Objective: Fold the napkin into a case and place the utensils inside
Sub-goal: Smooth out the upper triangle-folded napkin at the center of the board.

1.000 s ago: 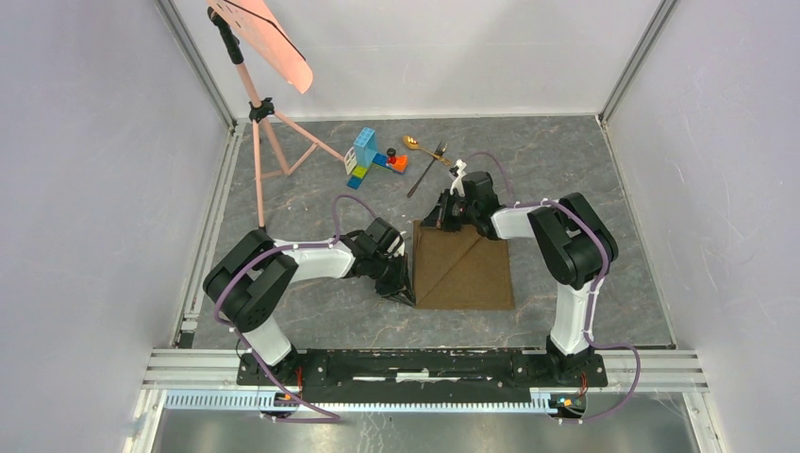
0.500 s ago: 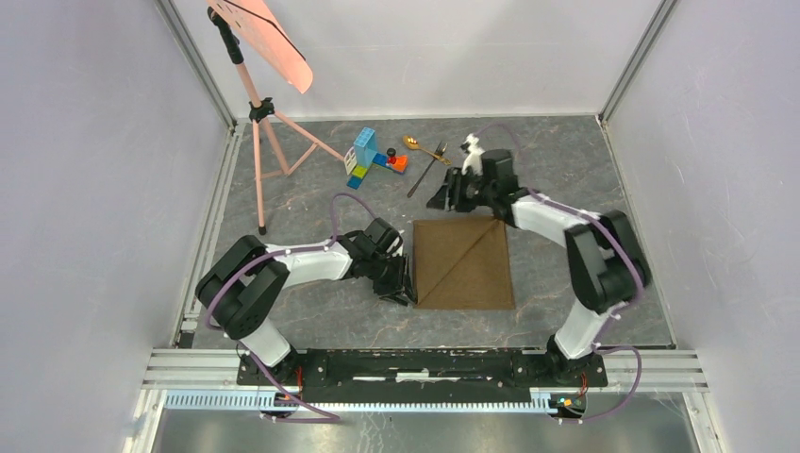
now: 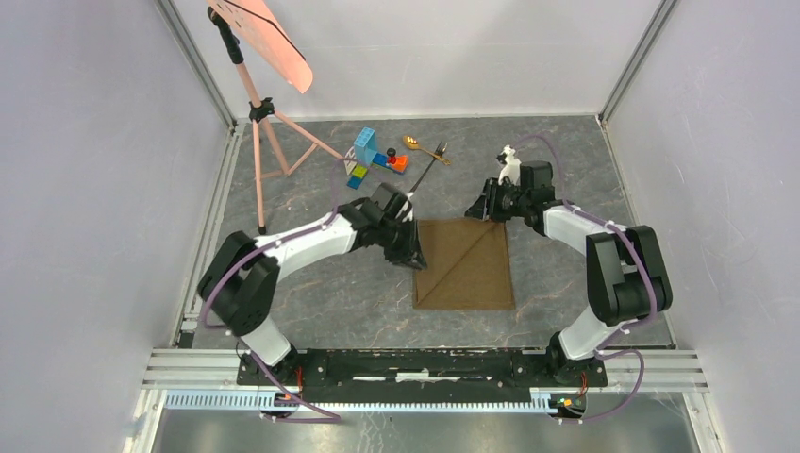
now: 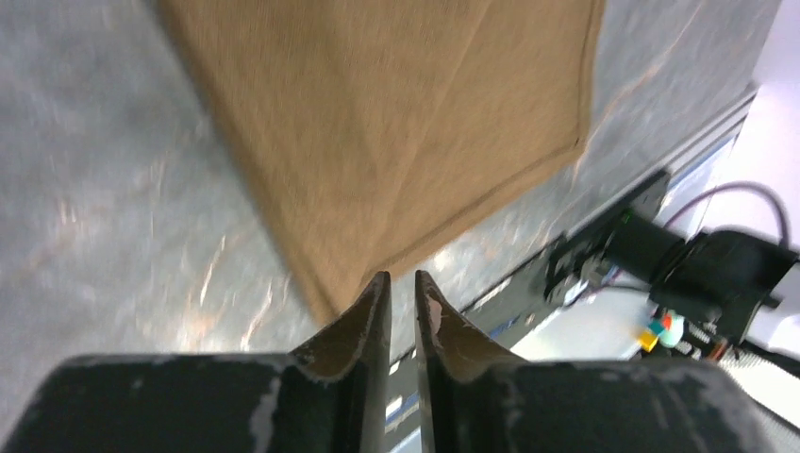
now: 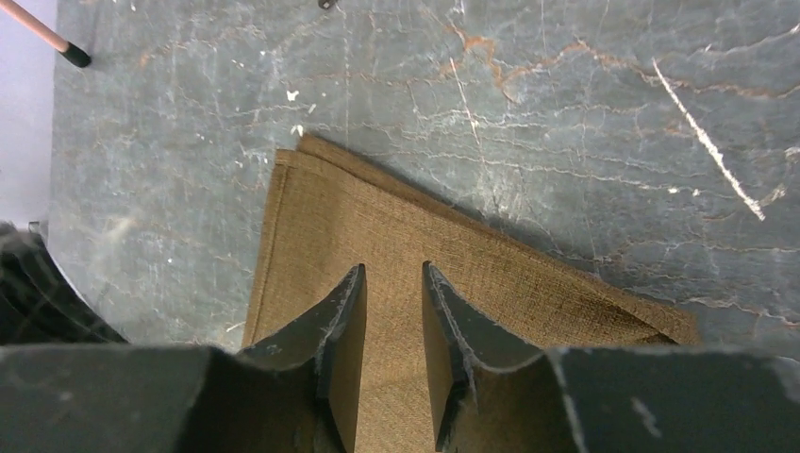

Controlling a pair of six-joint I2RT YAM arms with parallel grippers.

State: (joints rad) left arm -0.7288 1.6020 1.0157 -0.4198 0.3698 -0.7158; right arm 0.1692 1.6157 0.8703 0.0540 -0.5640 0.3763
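The brown napkin [image 3: 462,264] lies flat on the table as a square with a diagonal fold line; it also fills the top of the left wrist view [image 4: 406,123] and shows under the fingers in the right wrist view [image 5: 396,226]. My left gripper [image 3: 412,253] [image 4: 396,276] hovers by the middle of its left edge, jaws a narrow gap apart with nothing between. Just beyond the napkin's far edge, my right gripper [image 3: 478,208] [image 5: 393,269] stands open and empty. The gold spoon [image 3: 415,144] and dark fork [image 3: 429,165] lie at the back of the table.
Colourful toy blocks [image 3: 370,156] sit left of the utensils. A pink tripod stand [image 3: 259,113] rises at the back left, one foot [image 5: 71,52] showing in the right wrist view. The metal rail [image 3: 425,363] runs along the near edge.
The left gripper moved from the napkin's near left corner up to the middle of its left edge. The right gripper let go and drew back to the right, off the napkin's far edge.
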